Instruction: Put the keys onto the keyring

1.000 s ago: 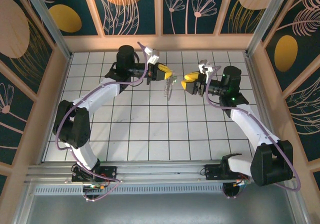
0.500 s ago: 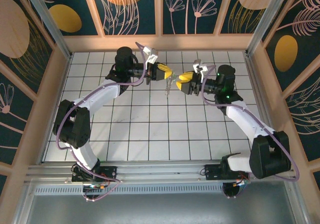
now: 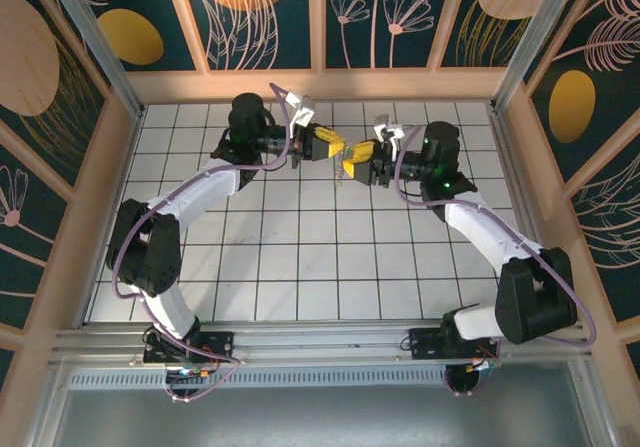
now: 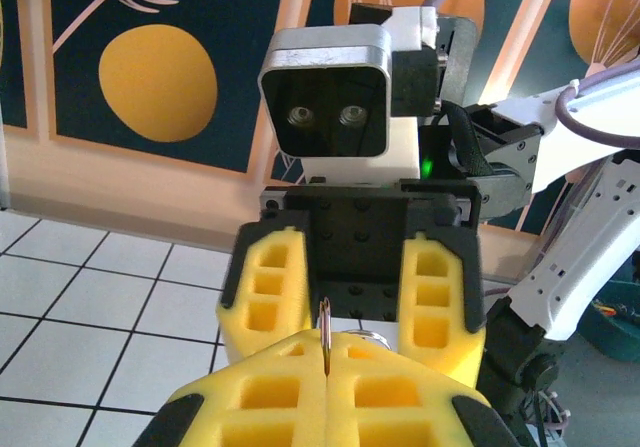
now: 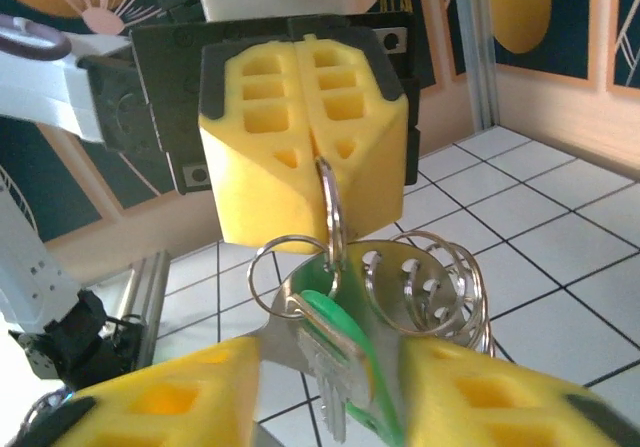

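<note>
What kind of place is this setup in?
Probably a lab test enclosure, not a real room: white tiled floor, printed leaf-pattern wall panels in a metal frame, and two robot arms bolted to a rail.

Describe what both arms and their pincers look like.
Both the left arm and right arm have white shells with black joints, each trailed by a purple cable. The left pincer and right pincer carry chunky yellow fingers moulded with square hollows, on black mounts. A silver-faced camera box tops the right wrist, beside a green light.
</note>
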Motion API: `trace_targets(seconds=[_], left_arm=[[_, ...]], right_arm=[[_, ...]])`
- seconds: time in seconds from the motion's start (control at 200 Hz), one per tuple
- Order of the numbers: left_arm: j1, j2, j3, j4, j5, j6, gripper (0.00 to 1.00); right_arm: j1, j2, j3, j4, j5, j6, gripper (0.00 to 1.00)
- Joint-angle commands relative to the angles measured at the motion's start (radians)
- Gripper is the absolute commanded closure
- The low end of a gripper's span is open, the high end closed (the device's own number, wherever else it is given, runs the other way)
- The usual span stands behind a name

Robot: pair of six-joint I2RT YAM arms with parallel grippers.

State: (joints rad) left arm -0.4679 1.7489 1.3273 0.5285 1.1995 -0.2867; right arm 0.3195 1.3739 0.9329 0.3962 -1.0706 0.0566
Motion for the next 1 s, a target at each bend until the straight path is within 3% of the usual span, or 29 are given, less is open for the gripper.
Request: trace_targets(seconds=[0.0,0.095,0.2,0.46,0.996], left_arm=[[0.000,-0.023,0.013,0.060,0.026,-0.021,1.00],[0.000,-0.023,0.018,0.064,0.025,-0.026,1.00],[0.000,-0.023,0.021,0.065,0.020,-0.026,1.00],[0.000,-0.029,0.010,0.088,-0.012,-0.036,1.00],[0.000,-0.062,-0.029,0.256,-0.019,-0.159,1.00]], right_arm=[[0.008,0.008,0.032,-0.016,-0.052,-0.038,0.77],[0.007,0.004,0.031,-0.043,-0.053,-0.055,0.92],[0.007,-0.007,0.029,-0.075,-0.048,-0.073,1.00],[0.005,-0.013,0.027,-0.137,-0.022,-0.104,1.00],[0.026,0.079,0.092,-0.076,-0.017,-0.038,1.00]])
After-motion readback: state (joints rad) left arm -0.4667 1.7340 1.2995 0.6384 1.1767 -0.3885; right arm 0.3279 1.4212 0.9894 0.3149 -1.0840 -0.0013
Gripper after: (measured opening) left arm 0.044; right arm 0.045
